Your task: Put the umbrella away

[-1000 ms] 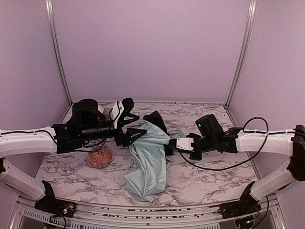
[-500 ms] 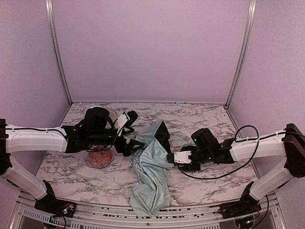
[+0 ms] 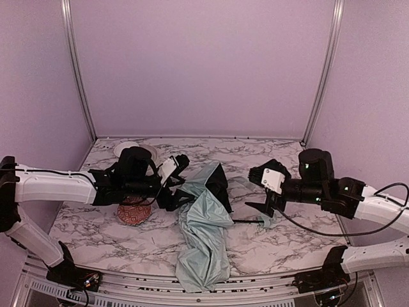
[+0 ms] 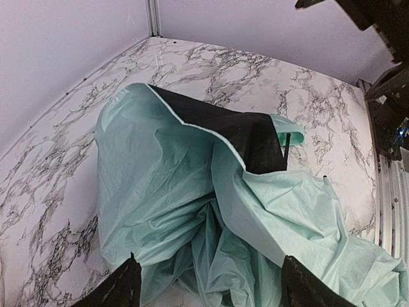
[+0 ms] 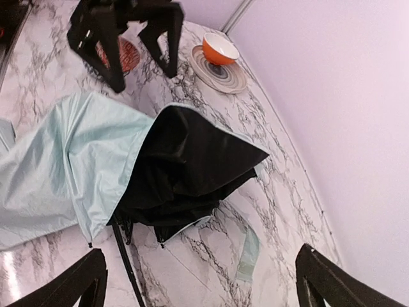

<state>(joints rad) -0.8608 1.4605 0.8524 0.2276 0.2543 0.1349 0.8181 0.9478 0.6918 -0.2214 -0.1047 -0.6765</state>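
Note:
The umbrella (image 3: 204,224) lies collapsed across the middle of the marble table, pale mint fabric outside with a flap of black lining (image 3: 219,183) turned up. Its thin black shaft (image 3: 246,222) points right along the table. My left gripper (image 3: 184,182) is low at the umbrella's left side; in the left wrist view its jaws (image 4: 211,291) stand apart with bunched mint fabric (image 4: 166,192) between them, unclamped. My right gripper (image 3: 250,189) hovers open to the right of the canopy, holding nothing. The right wrist view shows the shaft (image 5: 128,262) and a loose mint strap (image 5: 249,252) below it.
A red patterned bowl (image 3: 134,211) sits under my left arm. An orange bowl (image 5: 219,48) on a striped plate (image 5: 220,70) stands at the back left. The umbrella's fabric reaches the table's near edge (image 3: 198,281). Walls close in on three sides.
My right gripper has opened, let go of the umbrella and pulled back to the right. The umbrella lies bunched onto the table. My left arm has dropped lower beside it.

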